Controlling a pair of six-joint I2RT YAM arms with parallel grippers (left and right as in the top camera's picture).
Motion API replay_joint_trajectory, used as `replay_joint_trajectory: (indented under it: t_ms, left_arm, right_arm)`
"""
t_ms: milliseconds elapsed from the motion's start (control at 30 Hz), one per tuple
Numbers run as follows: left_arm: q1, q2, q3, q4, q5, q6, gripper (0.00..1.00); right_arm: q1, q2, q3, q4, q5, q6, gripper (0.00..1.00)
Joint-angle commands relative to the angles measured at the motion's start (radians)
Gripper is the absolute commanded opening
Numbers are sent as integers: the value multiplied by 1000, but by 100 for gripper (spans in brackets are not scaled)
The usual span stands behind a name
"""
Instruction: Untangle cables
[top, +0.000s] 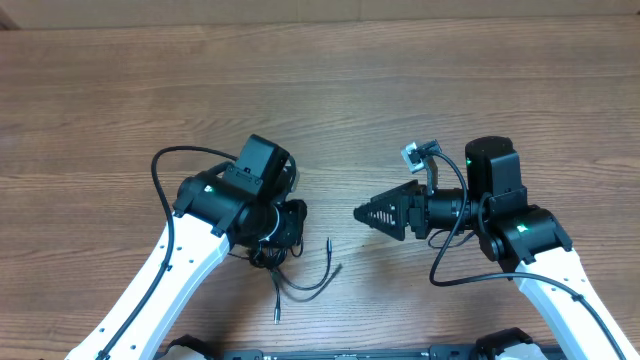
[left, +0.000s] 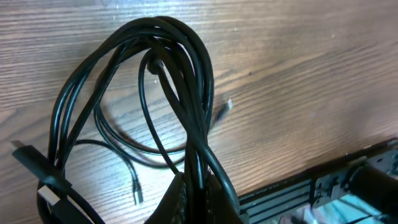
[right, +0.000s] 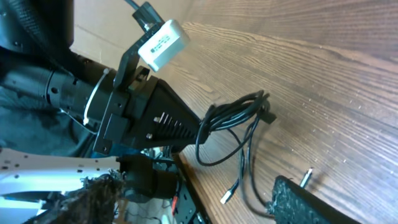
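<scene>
Left end effector (right: 202, 126): closed on the cables (left: 204, 106), pinching the bundle where several black strands gather. A multi-strand loop sticks out past the fingertips.
Right end effector (top: 360, 212): jaws apart with nothing between them. It points toward the left arm and is clear of the cables, touching none of them.
Cables, place: near the front edge of the worktop (top: 320, 90), left of its middle. In the overhead view the left wrist hides most of the bundle.
Loose strands: a few thin strands leave the bundle and hang above the wood. One runs toward the front edge and the others curve off to the right.
Silver tip (left: 229, 104): the small bright end of one strand hangs above the wood just beside the loop.
Flat plug (left: 25, 155): a black plug end shows at the outer side of the loop.
Tangle: the strands cross one another inside the loop. How they are knotted cannot be told.
Worktop: brown wood grain.
</scene>
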Motion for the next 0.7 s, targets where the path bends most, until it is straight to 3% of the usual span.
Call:
replay_joint_trajectory:
  t_ms: [0, 67, 100, 267, 467, 667]
  left_arm:
    - [4, 0, -1, 43, -8, -132, 4]
    - [5, 0, -1, 74, -8, -236, 4]
    - [5, 0, -1, 106, 3, -377, 4]
    - [4, 0, -1, 214, 164, -767, 4]
    - [4, 0, -1, 329, 349, -839, 4]
    - [4, 0, -1, 372, 406, -916, 4]
  right_arm:
    - [-5, -14, 20, 3, -13, -1, 79]
    - [-4, -14, 20, 3, -13, -1, 78]
    - [1, -13, 20, 0, -13, -8, 77]
    - [22, -13, 19, -6, 6, -41, 73]
    - [48, -13, 19, -28, 35, -115, 72]
    - [74, -13, 18, -54, 140, -115, 72]
